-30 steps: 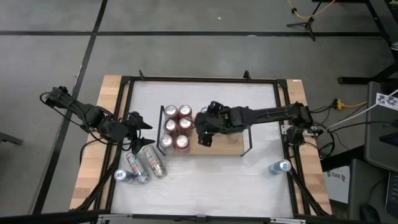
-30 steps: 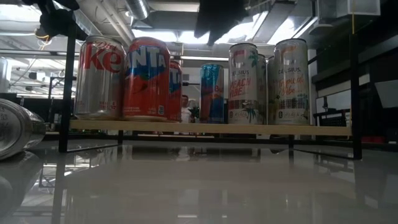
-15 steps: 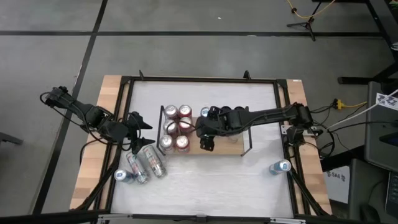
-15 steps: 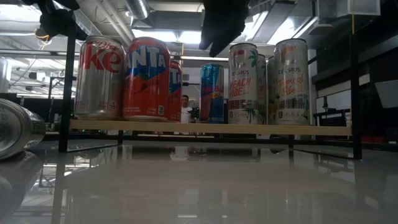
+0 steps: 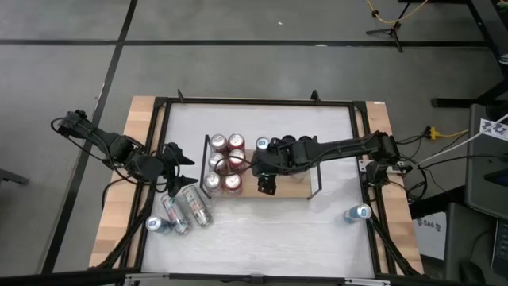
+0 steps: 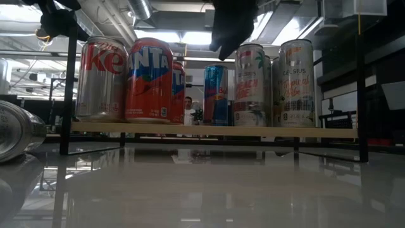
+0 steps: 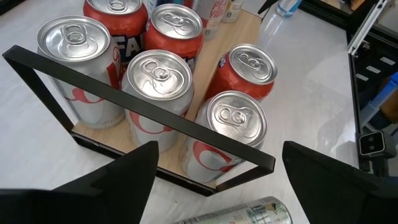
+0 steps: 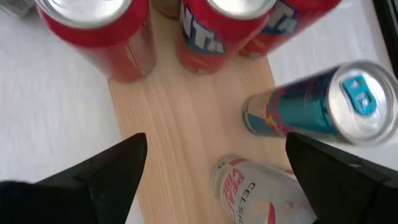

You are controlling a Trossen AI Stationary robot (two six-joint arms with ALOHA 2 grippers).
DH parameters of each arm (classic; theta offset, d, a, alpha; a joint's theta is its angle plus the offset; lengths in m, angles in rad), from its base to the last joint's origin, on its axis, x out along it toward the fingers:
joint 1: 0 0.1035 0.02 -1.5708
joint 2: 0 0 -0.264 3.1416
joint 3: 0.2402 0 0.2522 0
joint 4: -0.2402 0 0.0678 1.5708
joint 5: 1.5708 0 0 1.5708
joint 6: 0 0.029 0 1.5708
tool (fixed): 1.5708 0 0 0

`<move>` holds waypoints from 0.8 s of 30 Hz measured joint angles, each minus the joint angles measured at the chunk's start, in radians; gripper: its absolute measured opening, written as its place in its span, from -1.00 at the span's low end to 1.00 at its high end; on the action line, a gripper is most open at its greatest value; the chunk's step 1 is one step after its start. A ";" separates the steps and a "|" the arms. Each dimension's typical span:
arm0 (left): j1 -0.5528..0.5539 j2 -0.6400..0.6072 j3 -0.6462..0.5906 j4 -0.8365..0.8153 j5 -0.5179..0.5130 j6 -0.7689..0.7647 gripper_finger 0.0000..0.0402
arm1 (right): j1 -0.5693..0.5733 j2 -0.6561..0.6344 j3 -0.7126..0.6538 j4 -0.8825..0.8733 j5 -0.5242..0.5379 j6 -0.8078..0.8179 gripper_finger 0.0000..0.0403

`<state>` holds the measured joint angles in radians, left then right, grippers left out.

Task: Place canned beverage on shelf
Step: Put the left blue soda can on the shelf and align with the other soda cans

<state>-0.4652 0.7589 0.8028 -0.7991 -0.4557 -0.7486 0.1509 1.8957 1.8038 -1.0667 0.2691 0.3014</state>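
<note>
Shelf: the light-brown wooden shelf (image 5: 286, 188) sits at the centre of the white table (image 5: 262, 238) in the high view, black rails at its short ends.

Right gripper: the right gripper (image 5: 268, 181) hangs over the middle of the shelf, fingers spread wide and holding nothing; in the right wrist view bare board shows between its two dark fingers (image 8: 106, 171).

Cans on the shelf: a cluster of six red and silver cans (image 5: 225, 162) fills the shelf's left end in the high view, just left of the right gripper. A blue can (image 8: 323, 109) stands just beside the gripper, and a white Celsius can (image 8: 249, 186) is close by it on the board.

Low view: the right gripper (image 6: 233, 25) shows at upper centre of the frame, above the row of cans, with the blue can (image 6: 216, 94) below and slightly to its left.

Left gripper: the left gripper (image 5: 176, 171) waits at centre left of the high view, off the shelf's left rail, fingers apart and empty.

Loose cans: two cans lie on their sides (image 5: 186, 208) at lower left beside an upright one (image 5: 155, 225); another stands (image 5: 359, 213) at lower right.
</note>
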 joint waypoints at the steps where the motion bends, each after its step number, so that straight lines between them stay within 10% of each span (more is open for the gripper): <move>1: 0.000 0.000 0.000 0.000 0.000 0.000 0.67 | 0.000 0.000 0.000 -0.011 0.000 0.007 0.89; 24: 0.000 0.000 0.000 0.000 0.000 0.000 0.67 | 0.000 0.000 0.000 -0.039 -0.158 0.036 0.89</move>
<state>-0.4651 0.7592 0.8028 -0.7991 -0.4557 -0.7488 0.1513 1.8957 1.8038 -1.1058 0.1112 0.3370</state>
